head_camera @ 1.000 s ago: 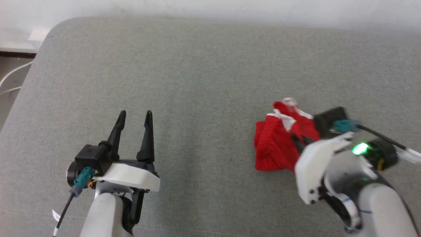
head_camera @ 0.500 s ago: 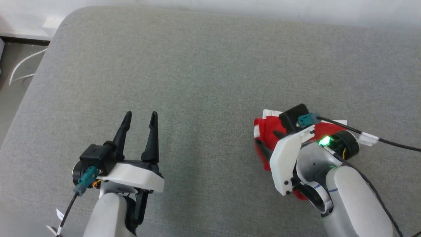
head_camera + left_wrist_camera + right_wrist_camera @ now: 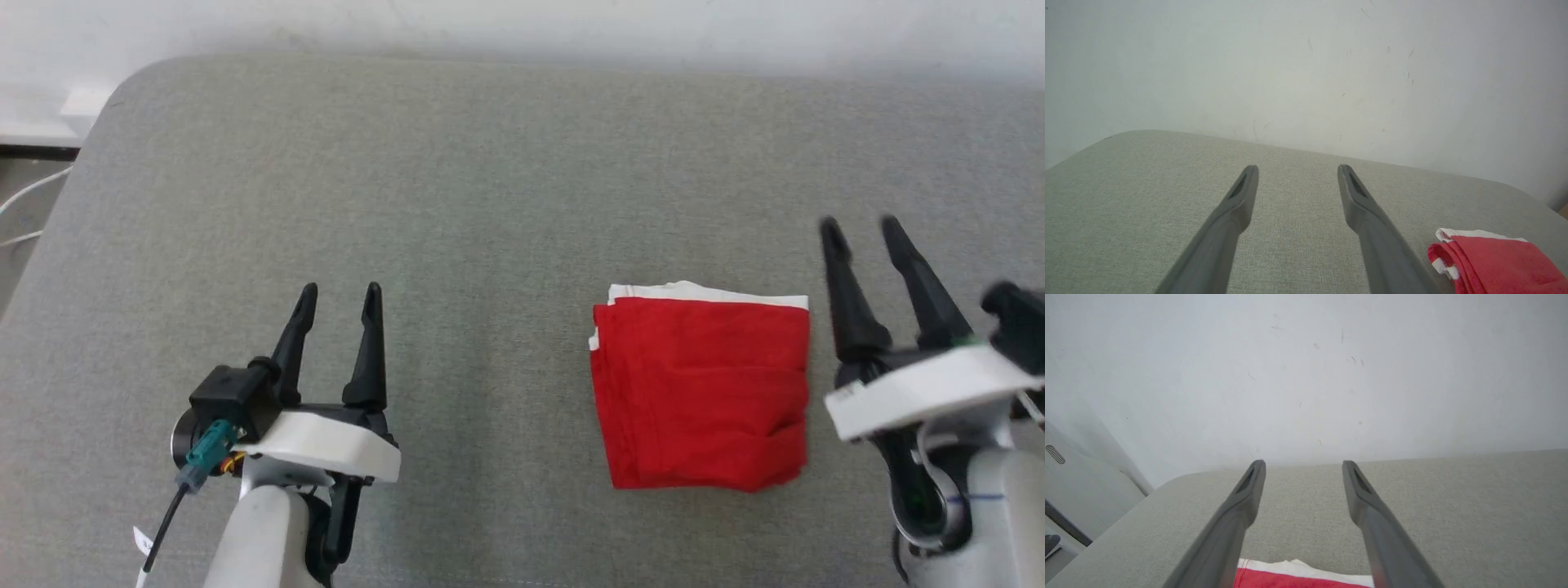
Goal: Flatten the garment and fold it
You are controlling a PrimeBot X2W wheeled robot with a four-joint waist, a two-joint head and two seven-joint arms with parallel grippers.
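The red garment [image 3: 702, 392] lies as a flat, roughly square folded stack on the grey cushion, with white trim along its far edge. My right gripper [image 3: 859, 224] stands open just to its right, clear of the cloth and holding nothing. Well to the left of the garment, my left gripper [image 3: 340, 290] is open and empty. In the left wrist view the left gripper [image 3: 1297, 169] points at the wall and the garment [image 3: 1498, 261] shows at the lower right. The right wrist view has the right gripper [image 3: 1303, 464] open, with the garment's white-edged rim [image 3: 1298, 575] below the fingers.
The grey cushioned surface [image 3: 490, 204] ends at a rounded corner at the far left, where a white cable [image 3: 24, 192] lies on the floor. A white wall [image 3: 522, 24] runs along the back edge.
The right gripper, down on the bunched garment before, has drawn back to the right and stands open. The garment now lies flat and folded. The camera shifted slightly; the left arm stayed put.
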